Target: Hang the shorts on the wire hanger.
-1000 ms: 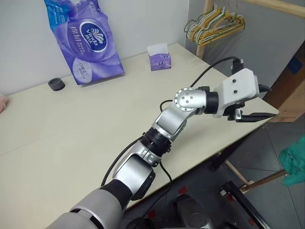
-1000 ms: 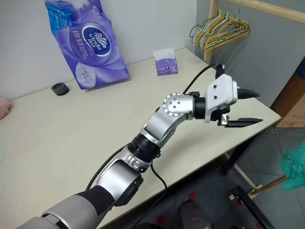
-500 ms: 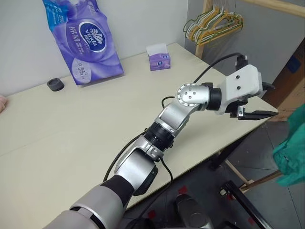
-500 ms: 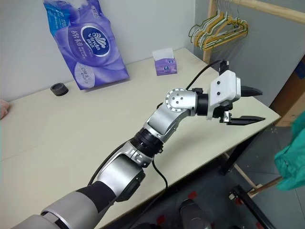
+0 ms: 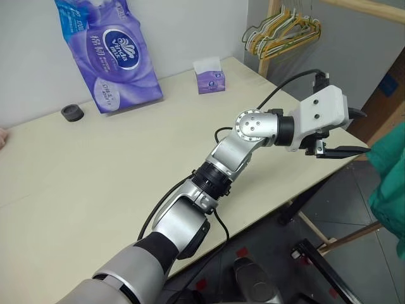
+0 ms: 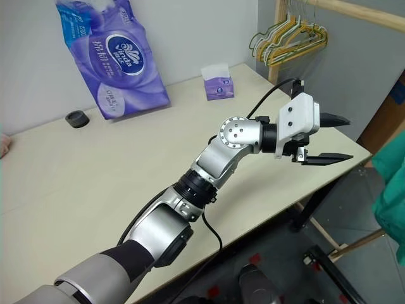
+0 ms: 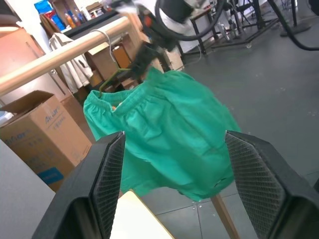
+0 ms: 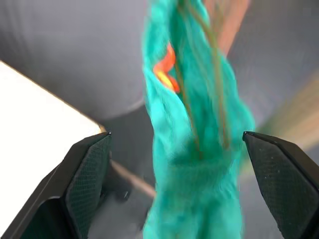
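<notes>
The teal-green shorts [image 7: 169, 134] hang by their gathered waistband on the thin wire hanger [image 7: 113, 75], whose hook rests over a wooden rail [image 7: 55, 62]. They also fill the right edge of the head views as the shorts [image 5: 389, 183]. My right gripper [image 8: 174, 139] is open, its fingers wide apart with the shorts hanging just beyond them. In the left wrist view its dark fingers [image 7: 144, 55] sit at the top of the waistband. My left gripper [image 5: 354, 133] is open and empty, level over the table's right corner, pointing at the shorts.
On the cream table [image 5: 95, 171] stand a purple tissue pack [image 5: 117, 54], a small tissue box [image 5: 209, 79] and a black ring [image 5: 73, 113]. A bunch of yellow and green hangers [image 5: 281, 31] hangs on the wooden rack. Cardboard boxes [image 7: 45, 134] stand behind the rail.
The shorts have risen at the right edge of the head views and show much more of themselves. My left arm has stayed almost still.
</notes>
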